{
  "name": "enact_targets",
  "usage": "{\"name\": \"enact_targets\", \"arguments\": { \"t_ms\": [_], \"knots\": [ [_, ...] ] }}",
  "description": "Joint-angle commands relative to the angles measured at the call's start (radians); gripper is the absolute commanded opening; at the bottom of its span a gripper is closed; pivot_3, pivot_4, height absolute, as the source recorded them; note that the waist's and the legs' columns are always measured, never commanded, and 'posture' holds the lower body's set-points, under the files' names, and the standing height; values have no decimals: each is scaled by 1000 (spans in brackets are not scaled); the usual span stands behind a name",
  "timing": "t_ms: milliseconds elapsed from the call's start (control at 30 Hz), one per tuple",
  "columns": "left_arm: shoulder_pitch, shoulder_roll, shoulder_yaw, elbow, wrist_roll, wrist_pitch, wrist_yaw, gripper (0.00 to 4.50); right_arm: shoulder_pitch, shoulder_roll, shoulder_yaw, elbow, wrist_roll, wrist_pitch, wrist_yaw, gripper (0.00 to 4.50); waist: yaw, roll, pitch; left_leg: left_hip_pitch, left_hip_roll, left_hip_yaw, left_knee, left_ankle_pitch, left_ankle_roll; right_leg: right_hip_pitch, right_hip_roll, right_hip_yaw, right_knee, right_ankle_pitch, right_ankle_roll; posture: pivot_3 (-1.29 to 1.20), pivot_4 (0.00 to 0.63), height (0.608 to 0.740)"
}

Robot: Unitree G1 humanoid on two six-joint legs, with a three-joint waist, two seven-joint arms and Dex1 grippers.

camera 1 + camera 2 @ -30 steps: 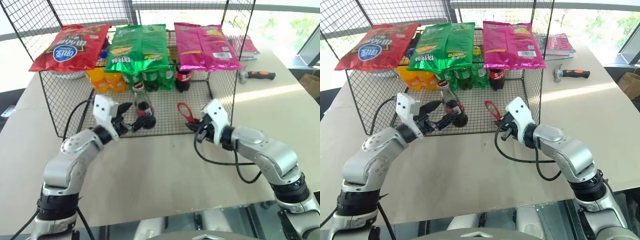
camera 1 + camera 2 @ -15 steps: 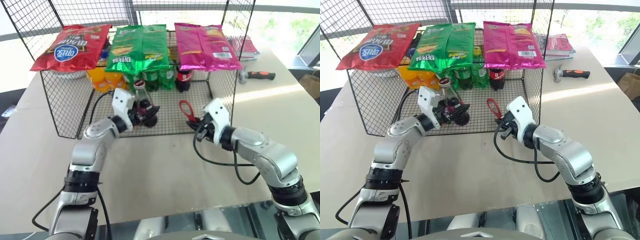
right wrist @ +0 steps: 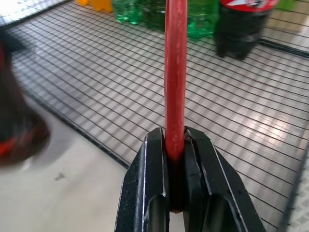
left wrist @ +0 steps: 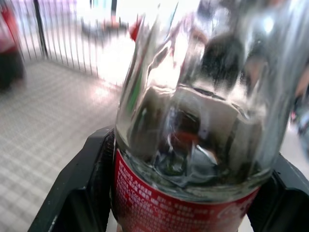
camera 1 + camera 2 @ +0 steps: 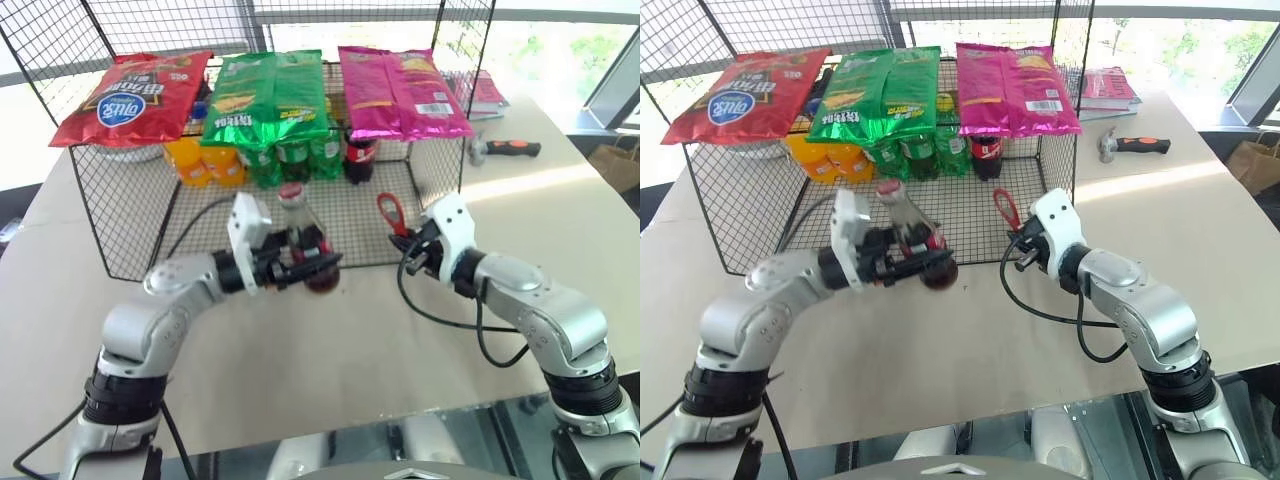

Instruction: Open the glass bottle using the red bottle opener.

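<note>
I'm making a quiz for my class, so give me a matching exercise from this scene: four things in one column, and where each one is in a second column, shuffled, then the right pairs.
Things:
1. glass bottle
2. red bottle opener
3. hammer
4. pink chip bag

Places:
A. lying on top of the wire cage
B. clamped in the right gripper
C. on the table, to the right of the cage
D. held in the left gripper

Pairs: 1-D, 2-B, 3-C, 4-A
</note>
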Motion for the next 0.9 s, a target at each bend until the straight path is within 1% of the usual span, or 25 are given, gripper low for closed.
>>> {"name": "enact_targets", "arguments": {
  "t_ms": [33,100,133,200,233,400,600,900],
  "knots": [
    [43,-40,-34,-36,65,-118,-4,2786,4,4,-1,-30,-26,-30,-3,0,5,0,0,0,0,0,0,0,0,0,0,0,0,0,0,0,150,740],
    [61,-52,-41,-36,83,-144,-5,2786,7,7,2,-34,-31,-29,-3,0,9,0,0,0,0,0,1,0,0,0,0,0,0,0,0,0,150,740],
    [65,-57,-42,-36,88,-152,-5,3586,9,9,2,-36,-34,-29,-2,0,10,0,0,0,0,0,1,0,0,0,-1,0,0,0,0,0,150,740],
    [74,-63,-45,-36,99,-172,-5,4051,14,10,6,-41,-39,-30,0,0,10,0,0,0,-1,0,1,0,0,1,-1,0,0,0,0,0,150,740],
    [75,-68,-42,-37,98,-176,-3,4453,15,11,8,-41,-43,-32,2,0,9,0,0,0,-1,0,1,0,0,1,-1,1,0,0,0,0,150,740],
    [60,-69,-16,-61,68,-163,-2,4453,16,12,8,-44,-56,-40,10,0,6,0,0,0,-1,0,1,0,0,0,-1,0,1,0,0,0,150,740],
    [42,-49,13,-97,39,-145,-4,4453,14,12,12,-42,-85,-74,17,0,5,-1,0,0,-1,0,2,0,0,0,-1,0,1,0,0,0,150,740],
    [64,-13,43,-135,7,-115,-4,4453,35,-60,61,-58,-216,-347,108,0,5,-1,-1,0,-1,0,2,0,0,1,-1,0,1,0,0,0,150,740]
  ]
}}
